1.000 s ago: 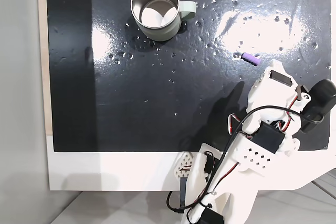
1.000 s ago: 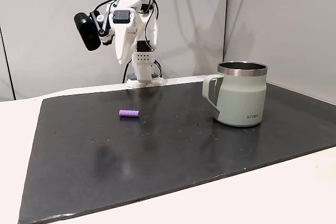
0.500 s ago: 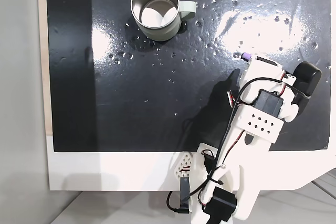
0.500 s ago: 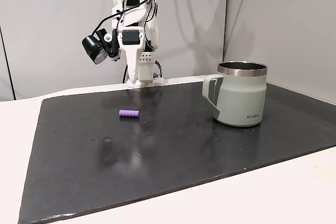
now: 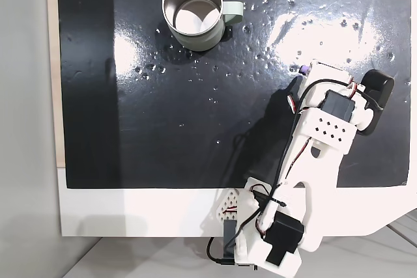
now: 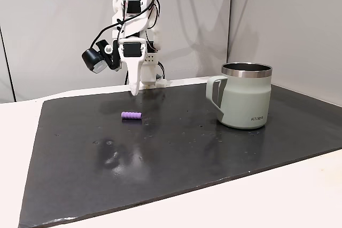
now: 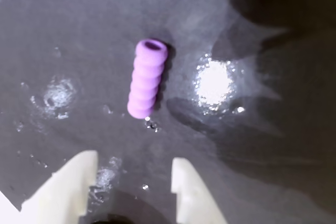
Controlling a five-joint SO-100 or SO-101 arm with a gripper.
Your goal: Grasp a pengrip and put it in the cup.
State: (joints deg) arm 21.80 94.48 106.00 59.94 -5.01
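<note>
1. Gripper (image 7: pixel 134 182): in the wrist view two white fingertips enter from the bottom edge, spread apart with a clear gap between them, holding nothing. They point toward the dark mat, short of the target.
2. In the side-on fixed view the white arm (image 6: pixel 133 36) stands at the far edge of the mat (image 6: pixel 160 153), bent downward, with the finger tips hanging above the surface behind the purple piece.
3. The pengrip (image 7: pixel 147 78) is a small purple ribbed tube lying flat on the mat. In the wrist view it sits just ahead of the fingertips, its long axis running roughly away from them and its open end at the far side. It is not touching either finger.
4. In the top-down fixed view only a sliver of the pengrip (image 5: pixel 301 69) peeks out beside the arm's head, near the right side of the mat.
5. The cup (image 6: pixel 245 95) is a pale green mug with a steel inside, standing upright, well apart from the pengrip. From above, the cup (image 5: pixel 215 36) looks empty.
6. Progress, as a judgement: the task seems to be in its early reach. Nothing is grasped. Lowering, closing on the tube, lifting, carrying it across and releasing it over the mug all remain to be done.
</note>
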